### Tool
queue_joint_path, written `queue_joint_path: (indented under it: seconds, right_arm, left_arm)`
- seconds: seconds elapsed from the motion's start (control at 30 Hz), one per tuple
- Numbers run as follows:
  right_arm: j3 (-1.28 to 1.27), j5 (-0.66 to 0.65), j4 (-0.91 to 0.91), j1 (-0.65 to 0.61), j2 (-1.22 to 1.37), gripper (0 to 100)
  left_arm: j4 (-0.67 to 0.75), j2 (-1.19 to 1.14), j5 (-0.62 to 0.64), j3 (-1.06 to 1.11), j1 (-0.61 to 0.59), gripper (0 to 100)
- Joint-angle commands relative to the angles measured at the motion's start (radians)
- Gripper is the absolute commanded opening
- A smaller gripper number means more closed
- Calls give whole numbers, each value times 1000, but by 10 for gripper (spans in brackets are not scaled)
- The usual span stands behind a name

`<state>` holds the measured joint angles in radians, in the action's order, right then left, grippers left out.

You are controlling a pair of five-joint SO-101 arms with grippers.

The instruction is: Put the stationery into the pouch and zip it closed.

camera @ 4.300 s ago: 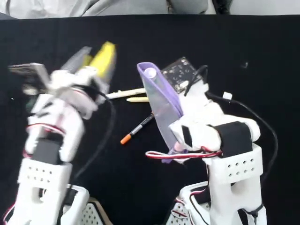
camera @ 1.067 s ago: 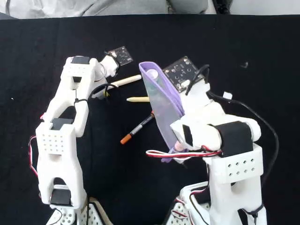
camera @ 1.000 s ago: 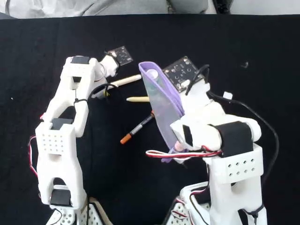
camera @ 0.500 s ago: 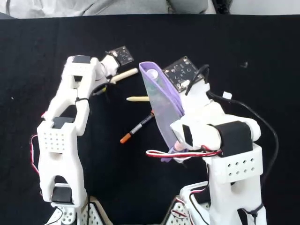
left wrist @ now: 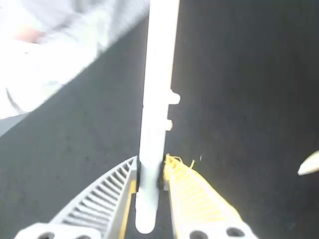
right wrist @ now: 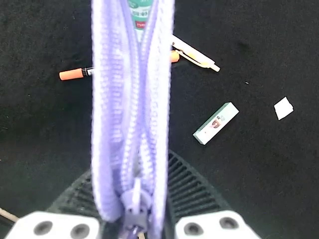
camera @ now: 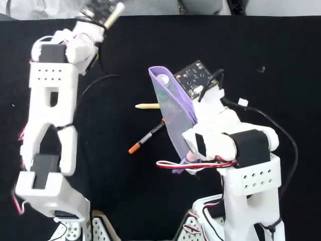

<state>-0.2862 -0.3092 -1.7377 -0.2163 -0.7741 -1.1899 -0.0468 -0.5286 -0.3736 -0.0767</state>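
Left end effector (left wrist: pixel 150 174) is clamping a pen (left wrist: pixel 158 89), needing alignment above the pouch (camera: pixel 173 113) mouth before release; right end effector (right wrist: pixel 133 174) is pinching the pouch upright.

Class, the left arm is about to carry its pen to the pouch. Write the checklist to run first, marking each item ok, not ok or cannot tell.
1. Pen gripped: left gripper is shut on the slim cream pen. Ok.
2. Pouch held: right gripper is shut on the translucent purple zip pouch, which stands upright. Ok.
3. Zip parted, mouth open. Ok.
4. Pen above the mouth: it is near the far edge of the black table, off to the pouch's side. Not ok.
5. Room inside for the pen. Cannot tell.
6. Everything else packed: orange-capped black marker, pointed cream pen and green-and-white boxed eraser lie on the table. Not ok.
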Motion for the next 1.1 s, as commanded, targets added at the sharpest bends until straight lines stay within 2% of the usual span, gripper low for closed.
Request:
queue_joint_path:
  seconds: [0.0, 0.13, 0.3, 0.4, 0.57, 0.67, 0.83, 0.9, 0.97, 1.07]
  right_arm:
    - [7, 2, -14, 12, -16, 11]
    - [5, 2, -14, 12, -16, 11]
    - [5, 2, -12, 11, -13, 11]
    - [5, 2, -12, 11, -15, 11]
    - [-13, 0, -6, 11, -10, 11]
    - [-15, 0, 0, 11, -10, 11]
    - [-15, 0, 2, 11, -13, 11]
    - [-15, 0, 2, 11, -13, 11]
    - [-15, 0, 2, 11, -13, 11]
    - [-15, 0, 0, 11, -15, 11]
  left_arm:
    - [2, 135, 187, -33, 1, 29]
    - [5, 215, 404, -33, 1, 29]
    - [110, 304, 652, 13, 2, 29]
    - [163, 387, 770, 91, 50, 29]
    - [245, 617, 810, 303, 173, 29]
    - [414, 764, 813, 504, 209, 29]
    - [798, 956, 819, 869, 248, 29]
    - [907, 1019, 821, 984, 269, 29]
    - [973, 1074, 829, 1063, 303, 29]
    - [993, 1137, 907, 1113, 335, 29]
